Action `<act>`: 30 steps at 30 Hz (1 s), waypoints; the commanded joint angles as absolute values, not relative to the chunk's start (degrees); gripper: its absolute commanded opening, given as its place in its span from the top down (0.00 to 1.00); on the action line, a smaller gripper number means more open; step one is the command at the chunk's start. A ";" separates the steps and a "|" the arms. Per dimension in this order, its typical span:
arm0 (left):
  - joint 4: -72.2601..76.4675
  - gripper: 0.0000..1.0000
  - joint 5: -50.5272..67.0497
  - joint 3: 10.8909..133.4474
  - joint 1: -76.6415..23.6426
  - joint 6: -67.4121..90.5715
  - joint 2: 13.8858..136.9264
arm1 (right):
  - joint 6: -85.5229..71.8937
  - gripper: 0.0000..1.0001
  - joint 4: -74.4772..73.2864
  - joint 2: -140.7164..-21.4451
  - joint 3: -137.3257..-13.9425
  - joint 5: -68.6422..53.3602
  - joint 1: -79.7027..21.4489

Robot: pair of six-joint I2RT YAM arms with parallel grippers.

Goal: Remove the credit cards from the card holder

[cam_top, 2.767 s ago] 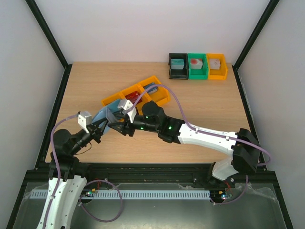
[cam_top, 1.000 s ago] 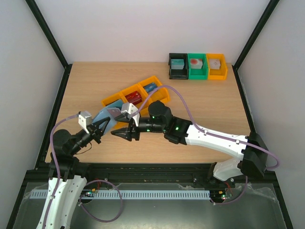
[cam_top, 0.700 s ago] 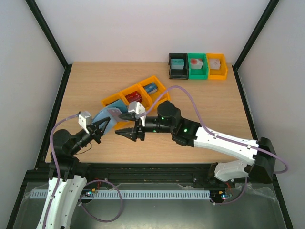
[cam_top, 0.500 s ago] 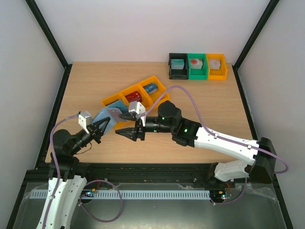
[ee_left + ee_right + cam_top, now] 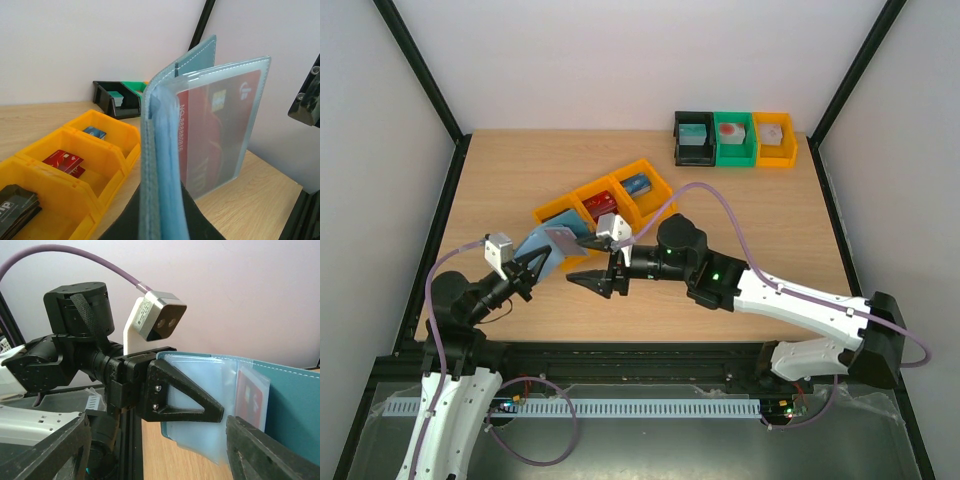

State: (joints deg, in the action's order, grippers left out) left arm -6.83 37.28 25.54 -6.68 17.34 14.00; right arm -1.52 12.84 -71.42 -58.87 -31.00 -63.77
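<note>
My left gripper [image 5: 532, 264] is shut on the light blue card holder [image 5: 546, 246] and holds it open and upright above the table. In the left wrist view the holder [image 5: 160, 150] stands between my black fingers [image 5: 196, 220], and a red credit card [image 5: 220, 130] sits in its clear sleeve. My right gripper [image 5: 585, 270] is open and empty, just right of the holder. In the right wrist view its jaws stand wide apart, with the holder [image 5: 300, 405] and the red card [image 5: 250, 396] ahead and the left gripper's finger [image 5: 180, 395] clamped on the sleeve.
A yellow three-compartment bin [image 5: 642, 170] stands behind the holder. It holds a blue card [image 5: 94, 132], red cards [image 5: 64, 160] and dark cards [image 5: 15, 202]. Black, green and yellow small bins [image 5: 735, 155] stand at the back right.
My right gripper has drawn back from the holder, up and to the right, and stands open. The left gripper and the holder have stayed put.
</note>
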 commanded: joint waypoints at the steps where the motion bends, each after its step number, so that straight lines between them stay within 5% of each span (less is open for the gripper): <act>1: -5.36 0.98 37.62 25.77 -6.40 17.22 13.45 | -2.37 0.29 15.38 -73.23 -59.34 -32.24 -63.85; 30: -4.98 0.98 37.88 26.02 -5.89 17.23 12.93 | 1.01 0.27 12.72 -74.40 -61.03 -28.17 -63.72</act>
